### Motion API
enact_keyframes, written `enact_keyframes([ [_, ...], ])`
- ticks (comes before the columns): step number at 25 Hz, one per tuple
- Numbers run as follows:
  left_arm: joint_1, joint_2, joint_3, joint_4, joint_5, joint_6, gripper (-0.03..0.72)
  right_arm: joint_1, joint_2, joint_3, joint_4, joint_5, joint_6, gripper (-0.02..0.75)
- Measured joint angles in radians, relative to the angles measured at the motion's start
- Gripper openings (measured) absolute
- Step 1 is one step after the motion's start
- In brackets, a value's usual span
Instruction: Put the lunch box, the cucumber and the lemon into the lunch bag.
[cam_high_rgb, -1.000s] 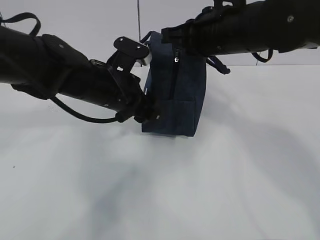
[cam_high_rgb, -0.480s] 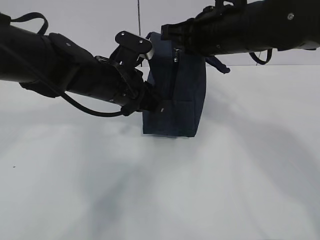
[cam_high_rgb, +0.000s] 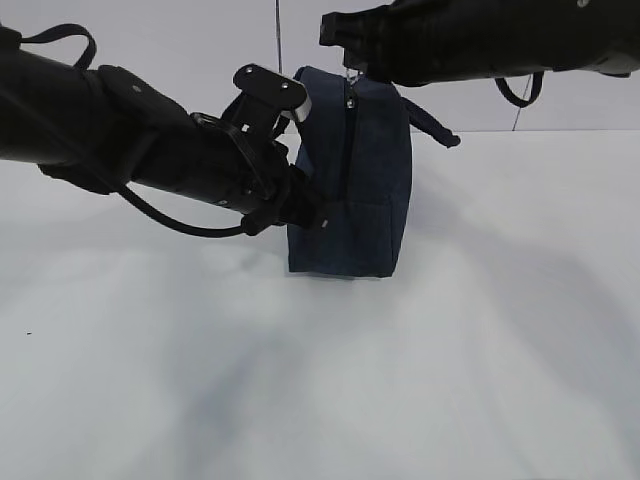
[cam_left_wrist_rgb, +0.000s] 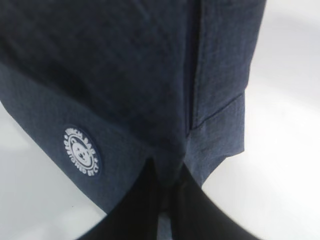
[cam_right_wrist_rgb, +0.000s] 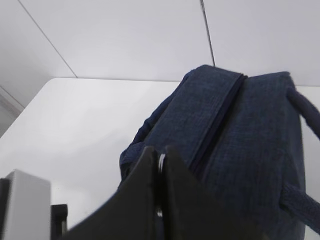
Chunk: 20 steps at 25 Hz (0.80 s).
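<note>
The lunch bag (cam_high_rgb: 350, 175) stands upright on its narrow end near the middle of the white table (cam_high_rgb: 450, 380), its zipper line running vertically down the side that faces you in the exterior view. One loop handle (cam_high_rgb: 432, 125) sticks out behind it on the right. You see no lunch box, cucumber or lemon in any of the three views.

Your left arm (cam_high_rgb: 120, 140) comes in low from the left and meets the bag's lower left side. In the left wrist view the left gripper (cam_left_wrist_rgb: 167, 200) has its jaws drawn together to a narrow slit, with a thin fold of the navy fabric pinched between the fingertips partway up the bag's left side. Just beside that spot sits a round white logo patch (cam_left_wrist_rgb: 81, 151) sewn onto the fabric.

Your right arm (cam_high_rgb: 480, 40) reaches across the top from the right and ends right above the bag's upper corner. In the right wrist view the right gripper (cam_right_wrist_rgb: 159, 165) is closed tight, and the silver ring pull (cam_right_wrist_rgb: 161, 162) shows as a thin bright sliver caught between its two fingers. The zipper (cam_right_wrist_rgb: 215, 125) itself reads as a dark closed seam along the top panel.
</note>
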Motion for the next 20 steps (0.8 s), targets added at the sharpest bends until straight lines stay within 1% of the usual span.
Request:
enact_keyframes([
  [6,0.0,0.0,0.0,0.0,0.011,0.0,0.003,-0.035,0.031,-0.042,0.001,0.009,0.0,0.0],
  [14,0.0,0.0,0.0,0.021,0.03,0.0,0.002,-0.041,0.106,-0.115,0.003,0.02,0.0,0.0],
  [20,0.0,0.0,0.0,0.03,0.037,0.0,0.002,-0.053,0.175,-0.2,0.003,0.06,0.0,0.0],
])
